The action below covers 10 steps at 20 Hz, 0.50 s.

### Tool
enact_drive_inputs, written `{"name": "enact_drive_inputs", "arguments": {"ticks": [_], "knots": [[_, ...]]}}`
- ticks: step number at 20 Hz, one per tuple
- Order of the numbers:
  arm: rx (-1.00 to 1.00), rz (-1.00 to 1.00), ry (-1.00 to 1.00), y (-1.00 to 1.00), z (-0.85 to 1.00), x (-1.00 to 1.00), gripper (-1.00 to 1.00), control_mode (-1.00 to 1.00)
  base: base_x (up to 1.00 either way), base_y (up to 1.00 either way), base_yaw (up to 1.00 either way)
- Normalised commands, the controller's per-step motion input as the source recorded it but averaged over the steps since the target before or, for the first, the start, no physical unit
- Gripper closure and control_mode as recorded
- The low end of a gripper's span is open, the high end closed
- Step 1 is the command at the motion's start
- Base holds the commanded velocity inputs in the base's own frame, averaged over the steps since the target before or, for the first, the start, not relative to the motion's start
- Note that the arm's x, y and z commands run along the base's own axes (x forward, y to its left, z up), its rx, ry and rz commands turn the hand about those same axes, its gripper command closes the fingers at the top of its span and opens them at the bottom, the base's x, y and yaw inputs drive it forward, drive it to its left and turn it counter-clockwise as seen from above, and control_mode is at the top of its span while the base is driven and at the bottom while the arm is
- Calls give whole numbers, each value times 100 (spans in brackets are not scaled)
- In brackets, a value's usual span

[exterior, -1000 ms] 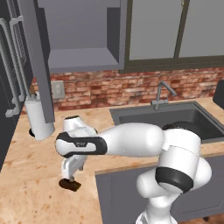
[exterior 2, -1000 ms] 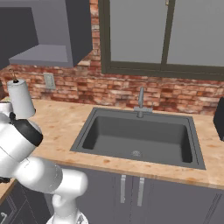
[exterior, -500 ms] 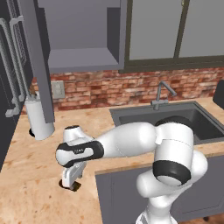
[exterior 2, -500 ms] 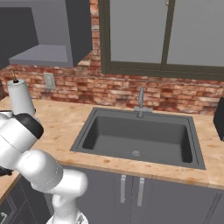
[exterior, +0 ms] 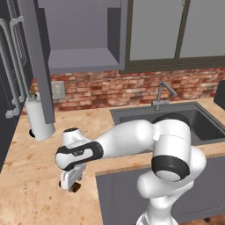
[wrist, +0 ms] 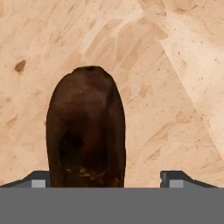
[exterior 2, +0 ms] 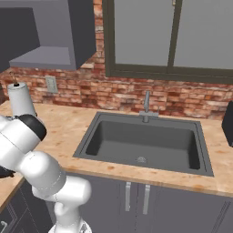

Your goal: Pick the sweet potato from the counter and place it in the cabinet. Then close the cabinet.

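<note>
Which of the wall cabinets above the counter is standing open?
The plain grey cabinet at the left, above the paper towel roll: its shelf shows. The dark-framed panes over the sink are a window.

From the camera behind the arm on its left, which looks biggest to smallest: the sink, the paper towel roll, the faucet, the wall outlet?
1. Sink, partly hidden by the arm.
2. Paper towel roll.
3. Faucet, slimmer than the roll, and shorter.
4. Wall outlet, clearly smallest.

No legible txt, labels, brands, nos. or signs on any surface.
</note>
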Motion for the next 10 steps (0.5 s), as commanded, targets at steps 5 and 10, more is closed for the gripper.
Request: {"name": "enact_drive_inputs", "arguments": {"ticks": [5,10], "knots": [[0,0,-2,8,-19,-18,-100,-100,0,0,0],[0,0,-7,16,-17,-37,-100,-100,0,0,0]]}}
